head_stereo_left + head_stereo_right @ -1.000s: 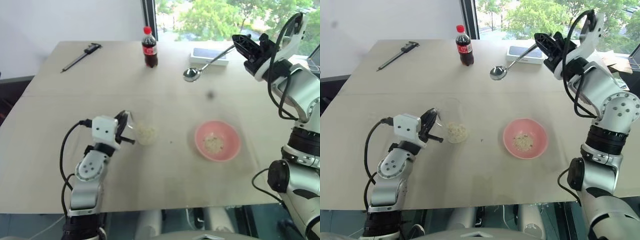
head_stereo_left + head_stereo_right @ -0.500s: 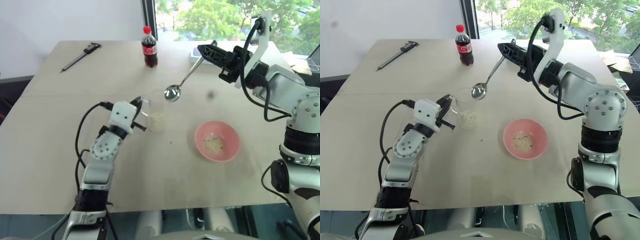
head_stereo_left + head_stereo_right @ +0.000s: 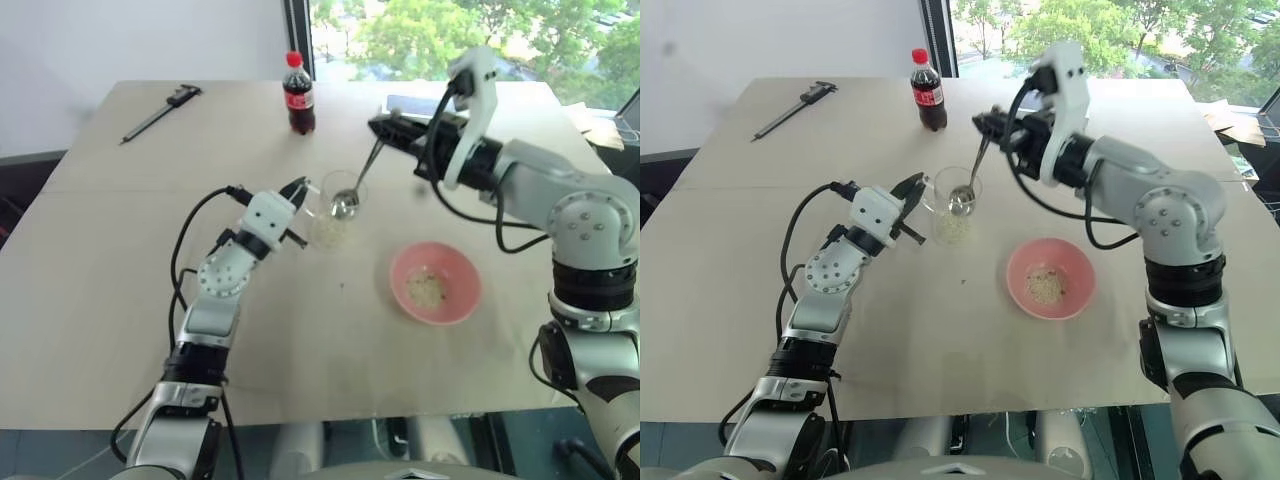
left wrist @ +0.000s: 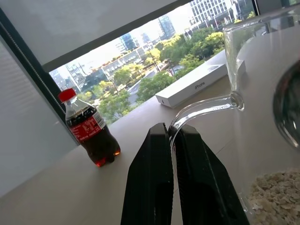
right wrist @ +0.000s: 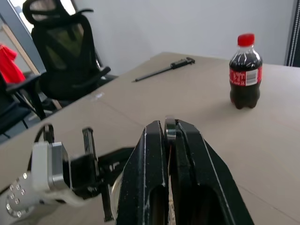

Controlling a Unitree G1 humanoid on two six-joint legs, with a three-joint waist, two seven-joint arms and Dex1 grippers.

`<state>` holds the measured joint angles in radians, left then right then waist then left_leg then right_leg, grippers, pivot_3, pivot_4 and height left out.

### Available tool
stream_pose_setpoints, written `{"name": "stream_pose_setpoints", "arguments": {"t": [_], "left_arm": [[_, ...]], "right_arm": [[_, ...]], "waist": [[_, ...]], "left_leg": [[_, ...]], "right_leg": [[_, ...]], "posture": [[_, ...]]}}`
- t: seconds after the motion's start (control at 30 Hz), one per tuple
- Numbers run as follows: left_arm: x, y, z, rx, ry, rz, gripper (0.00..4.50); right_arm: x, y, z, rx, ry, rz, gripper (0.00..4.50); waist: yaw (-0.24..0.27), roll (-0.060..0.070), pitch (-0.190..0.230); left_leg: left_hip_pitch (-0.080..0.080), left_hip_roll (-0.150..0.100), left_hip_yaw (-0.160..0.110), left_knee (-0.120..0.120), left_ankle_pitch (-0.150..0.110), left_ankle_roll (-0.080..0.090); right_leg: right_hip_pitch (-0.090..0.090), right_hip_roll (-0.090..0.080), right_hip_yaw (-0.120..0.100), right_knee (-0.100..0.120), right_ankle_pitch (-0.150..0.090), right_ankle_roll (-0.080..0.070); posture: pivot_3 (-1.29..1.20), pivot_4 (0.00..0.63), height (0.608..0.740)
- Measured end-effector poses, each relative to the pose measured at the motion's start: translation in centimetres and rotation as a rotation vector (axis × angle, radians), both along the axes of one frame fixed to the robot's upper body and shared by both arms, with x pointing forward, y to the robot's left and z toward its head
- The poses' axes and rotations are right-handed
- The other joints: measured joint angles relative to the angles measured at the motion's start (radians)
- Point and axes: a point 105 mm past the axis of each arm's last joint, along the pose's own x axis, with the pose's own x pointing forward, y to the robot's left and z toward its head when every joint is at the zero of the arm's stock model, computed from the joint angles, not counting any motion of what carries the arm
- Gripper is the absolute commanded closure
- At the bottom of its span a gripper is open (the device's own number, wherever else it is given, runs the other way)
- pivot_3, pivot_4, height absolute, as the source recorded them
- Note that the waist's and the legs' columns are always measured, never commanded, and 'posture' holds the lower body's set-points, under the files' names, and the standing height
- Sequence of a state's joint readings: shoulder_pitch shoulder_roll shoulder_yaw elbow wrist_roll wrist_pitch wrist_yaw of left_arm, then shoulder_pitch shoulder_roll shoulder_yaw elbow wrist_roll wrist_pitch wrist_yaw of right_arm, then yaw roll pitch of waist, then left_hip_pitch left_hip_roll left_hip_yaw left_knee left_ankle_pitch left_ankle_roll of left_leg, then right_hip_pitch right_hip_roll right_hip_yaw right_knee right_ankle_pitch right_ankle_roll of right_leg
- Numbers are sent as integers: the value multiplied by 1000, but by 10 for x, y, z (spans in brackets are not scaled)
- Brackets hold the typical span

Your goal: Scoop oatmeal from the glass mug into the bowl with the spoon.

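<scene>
Most of the spoon's handle (image 5: 169, 129) is buried between the right gripper (image 5: 168, 136) fingers in the right wrist view; a short metal tip shows above them, and the spoon bowl below that gripper is out of sight. In the left wrist view the glass mug (image 4: 262, 93) is cut off by the frame edge just beyond the left gripper (image 4: 170, 136), so its far wall is lost. The oatmeal (image 4: 276, 197) inside runs off the same edge. A dark rounded blur sits inside the glass; what it is cannot be told. The box (image 4: 197, 84) behind that gripper carries lettering too small to read.
</scene>
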<state>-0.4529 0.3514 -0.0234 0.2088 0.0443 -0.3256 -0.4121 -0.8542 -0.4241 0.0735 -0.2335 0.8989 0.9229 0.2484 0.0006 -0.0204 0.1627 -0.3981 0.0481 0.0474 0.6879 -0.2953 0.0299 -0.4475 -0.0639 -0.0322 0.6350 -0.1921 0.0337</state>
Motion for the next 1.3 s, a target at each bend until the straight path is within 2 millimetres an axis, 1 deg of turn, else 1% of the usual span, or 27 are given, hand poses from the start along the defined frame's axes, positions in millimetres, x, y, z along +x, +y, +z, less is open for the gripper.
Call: {"name": "stream_pose_setpoints", "arguments": {"t": [0.03, 0.1, 0.2, 0.27, 0.43, 0.6, 0.7, 0.77, 0.87, 0.97, 1.07, 1.17, 1.3], "left_arm": [[1, -5, 1, -3, 1, -21, 4412], [1, -11, 1, 2, 4, -47, 4412], [3, -12, -3, 0, 24, -58, 4412], [4, -12, -3, 0, 27, -62, 4412], [5, -13, -4, 0, 32, -66, 4412], [5, -13, -4, -6, 30, -70, 4412], [5, -14, -3, -12, 26, -73, 4412], [5, -14, -3, -13, 25, -74, 4412], [5, -16, -3, -19, 25, -78, 4412], [5, -17, -4, -22, 27, -80, 4412], [7, -22, -5, -35, 30, -89, 4412], [9, -24, -6, -40, 29, -91, 4412], [11, -29, -11, -18, 22, -87, 4412]], "right_arm": [[1, 2, -8, -22, -8, -6, 4500], [3, 4, -15, -42, -27, -14, 4500], [4, 5, -17, -68, -80, -20, 4500], [3, 7, -18, -65, -80, -15, 4500], [-2, 12, -29, -45, -15, 11, 4500], [-2, 10, -29, 41, 103, -15, 4500], [3, 2, -28, 109, 187, -62, 4500], [4, 0, -27, 128, 213, -73, 4500], [15, -15, -20, 221, 316, -141, 4500], [18, -25, -16, 260, 348, -166, 4500], [19, -39, -7, 312, 389, -182, 4500], [19, -52, 3, 348, 392, -199, 4500], [20, -70, 6, 383, 422, -233, 4500]], "waist": [[0, 0, 0], [-2, 0, 0], [-6, 0, 0], [-9, 0, 0], [-10, 0, 0], [-10, 0, 0], [-10, 0, 0], [-10, 0, 0], [-10, 0, 0], [-10, 0, 0], [-9, 0, 0], [-11, 0, 0], [-11, 0, 0]], "left_leg": [[0, 0, 0, 0, 0, 0], [0, 0, 0, 0, 0, 0], [0, 0, 0, 0, 0, 0], [0, 0, 0, 0, 0, 0], [0, 0, 0, 0, 0, 0], [0, 0, -1, 0, 0, -1], [0, 0, 0, 0, 0, -1], [0, 0, 0, 0, 0, -1], [1, 0, 0, 0, 1, -1], [1, 0, 0, 0, 1, -1], [0, 0, 0, 0, 0, -1], [0, 0, 0, 0, 0, -1], [0, 0, 0, 0, 0, 0]], "right_leg": [[0, 0, 0, 0, 0, 0], [0, 0, 0, 0, 0, 0], [0, 0, 0, 0, 0, 0], [0, 0, 0, 0, 0, 0], [0, 0, 0, 1, 0, 0], [0, 0, 0, 1, 0, 0], [0, 0, 0, 2, 0, 0], [0, 0, 0, 2, 0, 0], [0, 0, 0, 3, 0, 0], [0, 0, 0, 2, 0, 0], [0, 0, 0, 2, 0, 0], [0, 0, 0, 2, 0, 0], [0, 0, 0, 2, 0, 0]], "posture": [[0, 150, 740], [0, 150, 740], [0, 150, 740], [0, 150, 740], [0, 150, 740], [0, 150, 740], [0, 150, 740], [0, 150, 740], [0, 150, 740], [0, 150, 740], [0, 150, 740], [0, 150, 740], [0, 150, 740]]}}
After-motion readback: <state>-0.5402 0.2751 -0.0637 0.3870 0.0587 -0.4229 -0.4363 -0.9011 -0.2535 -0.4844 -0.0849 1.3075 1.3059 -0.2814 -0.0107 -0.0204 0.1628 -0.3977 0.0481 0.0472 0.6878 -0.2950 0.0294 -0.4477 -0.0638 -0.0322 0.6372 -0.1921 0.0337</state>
